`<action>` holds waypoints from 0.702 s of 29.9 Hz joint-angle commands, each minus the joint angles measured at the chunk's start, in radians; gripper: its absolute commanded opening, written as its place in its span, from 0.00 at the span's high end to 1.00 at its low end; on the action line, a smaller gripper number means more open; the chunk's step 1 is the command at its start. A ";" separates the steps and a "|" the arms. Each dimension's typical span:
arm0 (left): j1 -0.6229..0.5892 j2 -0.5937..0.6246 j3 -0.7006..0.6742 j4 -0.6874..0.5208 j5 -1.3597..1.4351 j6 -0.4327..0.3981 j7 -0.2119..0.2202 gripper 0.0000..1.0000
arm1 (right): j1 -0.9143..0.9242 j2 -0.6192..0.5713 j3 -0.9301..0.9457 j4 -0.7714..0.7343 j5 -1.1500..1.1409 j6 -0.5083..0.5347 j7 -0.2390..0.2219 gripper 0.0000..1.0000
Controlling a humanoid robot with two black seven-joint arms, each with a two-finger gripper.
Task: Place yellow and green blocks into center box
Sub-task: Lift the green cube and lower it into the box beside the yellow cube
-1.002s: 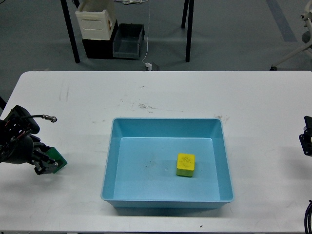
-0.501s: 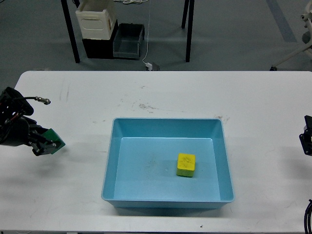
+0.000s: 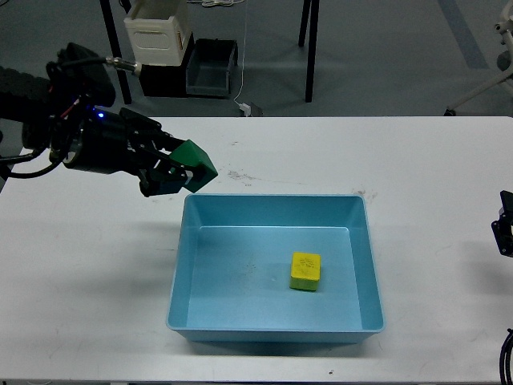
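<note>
My left gripper [image 3: 180, 170] is shut on a green block [image 3: 195, 165] and holds it in the air, just above and left of the back left corner of the blue box [image 3: 275, 205]. A yellow block [image 3: 304, 271] lies on the box floor, right of its middle. Only a small dark part of my right arm [image 3: 504, 224] shows at the right edge; its gripper is out of view.
The white table [image 3: 96, 265] carries the box in its middle. Behind the table on the floor stand a white container [image 3: 158, 34], a dark bin [image 3: 212, 69] and black table legs [image 3: 311, 48].
My left gripper has risen from the table's left edge and swung up and right with the green block, to the box's back left corner. The yellow block has not moved.
</note>
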 commanded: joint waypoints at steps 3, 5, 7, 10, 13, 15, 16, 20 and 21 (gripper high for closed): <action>-0.064 -0.181 0.036 -0.007 0.110 0.000 0.000 0.74 | 0.000 0.000 0.000 0.000 0.000 0.000 0.000 0.02; -0.086 -0.239 0.080 0.004 0.184 0.000 0.000 0.74 | 0.000 0.000 -0.002 0.000 0.000 0.000 0.000 0.02; -0.090 -0.281 0.136 0.026 0.239 0.000 0.000 0.74 | 0.002 0.000 0.000 0.000 0.000 -0.001 0.000 0.02; -0.087 -0.319 0.211 0.038 0.292 0.000 0.000 0.74 | 0.002 0.000 0.002 0.003 0.000 -0.001 0.000 0.02; -0.078 -0.344 0.259 0.061 0.292 0.000 0.000 0.73 | 0.003 0.000 0.002 0.001 0.000 -0.003 0.000 0.02; -0.074 -0.365 0.288 0.085 0.292 0.000 0.000 0.71 | 0.002 0.000 0.002 0.001 0.000 -0.003 0.000 0.02; -0.074 -0.376 0.298 0.099 0.292 0.000 0.000 0.69 | 0.002 0.000 0.002 0.001 0.000 -0.004 0.000 0.02; -0.029 -0.404 0.302 0.161 0.292 0.000 0.000 0.61 | 0.005 0.000 0.009 0.000 0.000 -0.006 0.000 0.02; -0.019 -0.404 0.300 0.162 0.292 0.000 0.000 0.57 | 0.005 0.001 0.017 0.000 0.000 -0.006 0.000 0.02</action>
